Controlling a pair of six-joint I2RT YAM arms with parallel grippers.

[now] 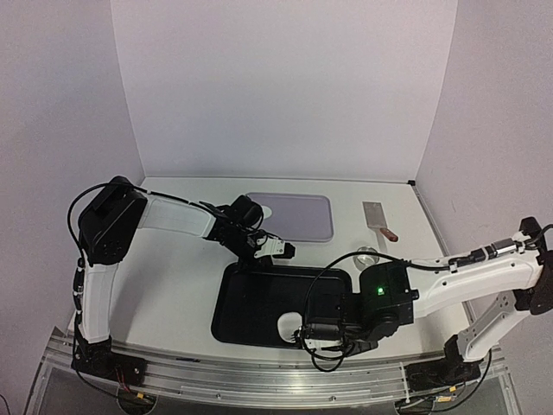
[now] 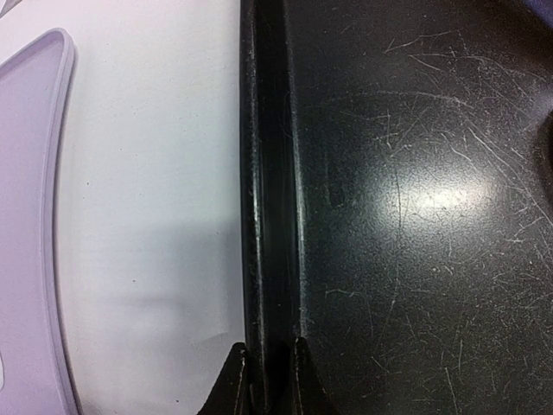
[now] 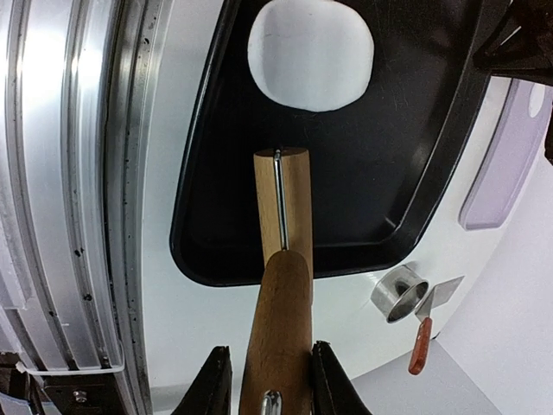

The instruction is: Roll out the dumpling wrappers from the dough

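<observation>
- Pinching the rolling pin (image 3: 281, 251), right gripper (image 3: 263, 372) sits short of the dough (image 3: 311, 54); lower level, roll evenly outward.
- Left gripper (image 2: 266, 372) clamps the tray (image 2: 268, 173) rim; hold firm.

A black tray (image 1: 251, 303) sits on the bench. A white dumpling wrapper (image 1: 287, 326) lies near its front edge beside the right hand (image 1: 313, 335), and the left hand (image 1: 275, 252) meets its far rim.
</observation>
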